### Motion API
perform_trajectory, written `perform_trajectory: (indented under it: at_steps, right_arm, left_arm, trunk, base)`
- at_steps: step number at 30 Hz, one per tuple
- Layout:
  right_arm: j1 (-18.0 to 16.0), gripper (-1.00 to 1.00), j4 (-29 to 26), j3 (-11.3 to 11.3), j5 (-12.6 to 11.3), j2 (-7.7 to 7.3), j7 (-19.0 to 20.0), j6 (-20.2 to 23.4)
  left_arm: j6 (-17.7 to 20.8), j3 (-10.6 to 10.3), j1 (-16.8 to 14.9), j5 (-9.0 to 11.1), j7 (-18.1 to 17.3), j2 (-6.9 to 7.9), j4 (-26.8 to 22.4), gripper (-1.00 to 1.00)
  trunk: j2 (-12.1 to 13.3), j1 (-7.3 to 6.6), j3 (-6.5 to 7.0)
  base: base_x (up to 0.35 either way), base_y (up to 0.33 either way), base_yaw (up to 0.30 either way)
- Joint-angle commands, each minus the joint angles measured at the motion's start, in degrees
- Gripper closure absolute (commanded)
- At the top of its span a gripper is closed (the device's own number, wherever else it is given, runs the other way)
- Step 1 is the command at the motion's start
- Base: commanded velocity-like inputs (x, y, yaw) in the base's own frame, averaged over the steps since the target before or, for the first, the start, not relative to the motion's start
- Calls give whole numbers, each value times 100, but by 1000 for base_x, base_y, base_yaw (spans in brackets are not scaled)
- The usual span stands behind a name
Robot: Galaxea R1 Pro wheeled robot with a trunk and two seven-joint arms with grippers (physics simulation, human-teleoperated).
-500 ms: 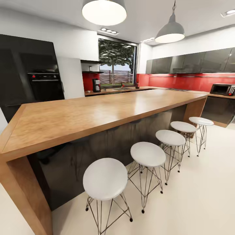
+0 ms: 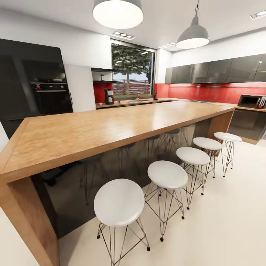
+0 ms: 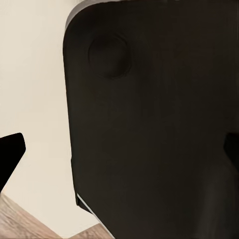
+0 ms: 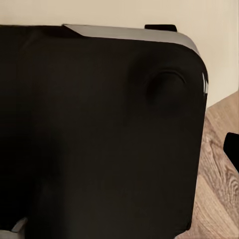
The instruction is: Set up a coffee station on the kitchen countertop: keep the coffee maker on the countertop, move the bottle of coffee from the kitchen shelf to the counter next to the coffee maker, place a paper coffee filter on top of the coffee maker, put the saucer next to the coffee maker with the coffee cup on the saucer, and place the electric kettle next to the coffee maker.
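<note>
Large wooden island bar [image 2: 111, 127] across the foreground of the head view, long axis running from near left to far right, dark glossy panel under its overhang. Five white round stools [image 2: 119, 202] on thin wire legs lined along its near side, standing on a pale floor [image 2: 221, 221]. Tall black oven unit [image 2: 35, 85] at the left wall; dark upper cabinets [image 2: 218, 70] over a red backsplash at right, microwave [image 2: 252, 101] below them at the far right. Two pendant lamps [image 2: 118, 13] hanging overhead. Window [image 2: 133, 70] with a tree behind it in the far wall.

Far behind the island, the kitchen countertop [image 2: 140, 101], a light strip running left to right under the window. On it, the coffee maker [image 2: 109, 96], upright, dark body, standing left of the window and well apart from the robot; too small to tell which way its front faces. Above it, the kitchen shelf [image 2: 101, 81], a thin dark line on the wall, lower of two. Small dark upright bottle-like thing [image 2: 155, 97] near the countertop's corner, too small to identify.

Both wrist views taken up by a dark rounded panel close to the lens, pale floor and wood grain at the edges. Black finger tips [image 3: 11, 154] at the frame edges in the left wrist view, [image 4: 232, 147] in the right; cannot tell whether spread or pressed together for either gripper.
</note>
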Motion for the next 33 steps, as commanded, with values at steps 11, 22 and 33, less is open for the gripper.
perform_trajectory:
  at_steps: [11, 22, 33]
  right_arm:
    - [-4, -100, -76, -12, 4, -37, -5, -324]
    - [-4, -100, -77, -15, 12, -49, -1, -562]
    - [-4, -100, -79, -9, 13, -57, 3, -562]
  left_arm:
    - [-364, 51, -1, 62, 2, -5, 5, -100]
    - [-875, 26, -1, 30, -5, -18, 5, -100]
    - [-867, -2, 1, -9, -5, -18, 5, -100]
  trunk:
    - [-3, 0, -5]
    - [-3, 0, -5]
    - [-3, 0, -5]
  base:
    - [0, 0, 0]
    - [0, 0, 0]
    - [0, -100, -151]
